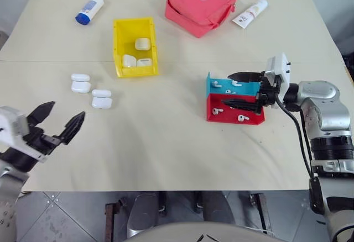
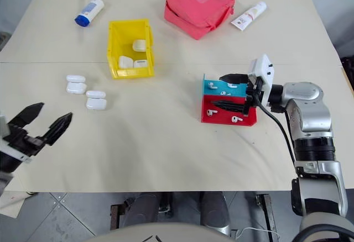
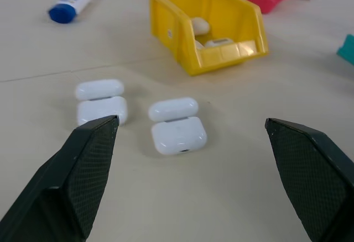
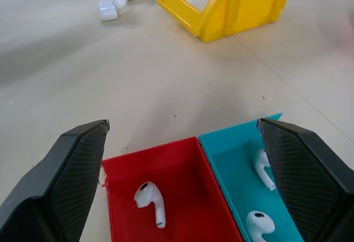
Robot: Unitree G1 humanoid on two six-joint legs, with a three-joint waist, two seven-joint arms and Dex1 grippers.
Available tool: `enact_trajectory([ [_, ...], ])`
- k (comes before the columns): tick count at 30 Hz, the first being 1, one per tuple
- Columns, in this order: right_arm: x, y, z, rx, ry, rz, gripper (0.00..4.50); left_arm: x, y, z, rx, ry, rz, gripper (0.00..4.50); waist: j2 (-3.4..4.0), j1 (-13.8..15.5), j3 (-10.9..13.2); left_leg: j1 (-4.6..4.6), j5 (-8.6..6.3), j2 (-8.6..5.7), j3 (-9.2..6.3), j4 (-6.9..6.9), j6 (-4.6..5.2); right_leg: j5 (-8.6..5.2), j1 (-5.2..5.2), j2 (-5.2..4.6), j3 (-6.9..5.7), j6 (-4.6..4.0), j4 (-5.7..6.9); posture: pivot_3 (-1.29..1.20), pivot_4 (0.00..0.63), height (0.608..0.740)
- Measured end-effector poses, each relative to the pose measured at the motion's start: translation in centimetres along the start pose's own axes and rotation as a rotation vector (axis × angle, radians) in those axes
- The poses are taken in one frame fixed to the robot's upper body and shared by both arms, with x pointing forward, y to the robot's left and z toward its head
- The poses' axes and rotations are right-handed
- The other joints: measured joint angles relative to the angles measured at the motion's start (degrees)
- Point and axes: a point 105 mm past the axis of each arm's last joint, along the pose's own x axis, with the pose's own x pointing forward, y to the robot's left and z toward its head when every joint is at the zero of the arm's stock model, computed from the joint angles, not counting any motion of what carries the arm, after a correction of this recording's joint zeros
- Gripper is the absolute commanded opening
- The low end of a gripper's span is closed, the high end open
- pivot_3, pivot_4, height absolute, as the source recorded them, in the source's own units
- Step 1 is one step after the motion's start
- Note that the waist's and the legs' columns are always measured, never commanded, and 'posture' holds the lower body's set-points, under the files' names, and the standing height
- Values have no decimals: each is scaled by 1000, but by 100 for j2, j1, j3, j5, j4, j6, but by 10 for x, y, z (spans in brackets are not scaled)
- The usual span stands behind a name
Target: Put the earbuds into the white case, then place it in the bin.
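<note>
The earbuds (image 4: 150, 200) are little white things lying in two small trays on the table. Some sit in the red tray (image 1: 235, 112) and some in the blue tray (image 1: 232, 85) right beside it. None of them is picked up yet.

Two white cases lie open on the table, lids flipped back. One open case (image 3: 178, 134) is nearer the middle of the table, and the other open case (image 3: 102, 110) is just beside it. No earbuds can be seen in them.

The yellow bin (image 1: 134, 47) stands near those cases, a bit further back. Three white cases (image 1: 142, 44) already lie inside it. So I think part of the job is done, and these two open cases are still left to fill, close and drop in.

The right claw (image 1: 243, 91) hangs over the red and blue trays with its two black fingers spread wide, holding nothing. It looks ready to go down for an earbud. The left claw (image 1: 58, 120) waits near the open cases, also wide open and holding nothing.

A pink pouch (image 1: 200, 4) and two tubes lie at the far side.
</note>
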Motion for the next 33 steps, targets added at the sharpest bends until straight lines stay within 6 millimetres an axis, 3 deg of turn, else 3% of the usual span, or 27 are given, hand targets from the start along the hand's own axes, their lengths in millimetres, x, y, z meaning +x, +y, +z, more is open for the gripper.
enact_trajectory([
  [3,1,-3,2,-2,-7,21,4479,-38,7,-13,-28,125,39,4500,-1,-23,2,0,-5,2,2,0,1,-2,0,2,-3,-4,-6,0,150,740],
  [6,4,-5,8,-9,-22,41,4479,-55,8,-19,-40,172,56,4500,-1,40,2,1,-5,2,1,6,0,-4,1,-2,-3,-7,-25,0,150,740],
  [9,7,-3,10,-24,-30,62,4479,-63,6,-22,-64,172,66,4500,-4,64,0,0,-18,0,-10,6,-2,-4,2,-12,-4,-8,-26,0,150,740],
  [14,13,-3,10,-41,-19,97,4479,-59,-2,-17,-40,155,54,4500,-4,24,0,0,-20,1,-9,2,-4,-5,0,-11,-2,-10,-30,0,150,740],
  [25,24,-5,9,-57,-14,124,4479,11,-7,21,108,206,30,4500,-3,26,0,1,-16,-2,-12,6,0,-6,6,-7,-4,-12,5,0,150,740],
  [27,25,-4,8,-55,-11,130,4479,18,-8,24,119,236,36,4500,-3,25,0,0,-16,-3,-12,6,1,-6,5,-6,-6,-12,6,0,150,740],
  [33,30,-3,6,-52,-2,143,4479,68,-4,24,67,419,107,4500,0,43,4,2,-5,-2,-14,9,-6,-6,5,45,-4,-12,17,0,150,740],
])
